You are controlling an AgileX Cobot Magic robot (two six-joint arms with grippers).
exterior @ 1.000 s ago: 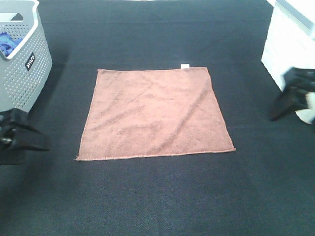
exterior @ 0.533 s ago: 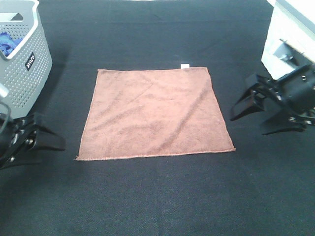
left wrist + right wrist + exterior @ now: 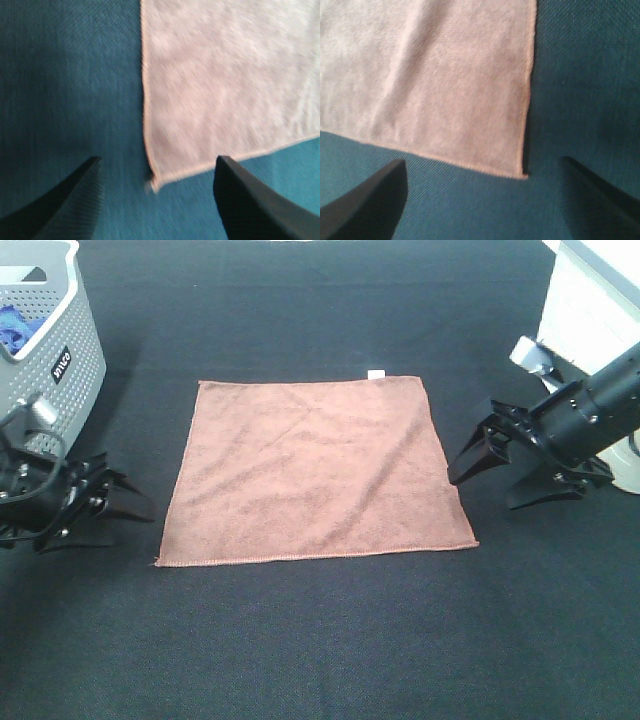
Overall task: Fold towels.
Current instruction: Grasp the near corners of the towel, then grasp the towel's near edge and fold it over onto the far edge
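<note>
Looking down from the high camera, we see the reddish-brown towel [image 3: 315,472] flat in the middle of the desk [image 3: 320,640]. The left gripper [image 3: 130,525] is at its 8 o'clock and the right gripper [image 3: 480,490] at 3 o'clock, the left part open, the right spread wide, both empty. Left wrist view: a towel [image 3: 225,75] corner lies between the jaws. Right wrist view: likewise. We should pinch both hems together and lift evenly.

Dark woven surface [image 3: 320,640], evenly lit. Grey perforated basket [image 3: 70,390] far left; white box [image 3: 590,310] far right.
</note>
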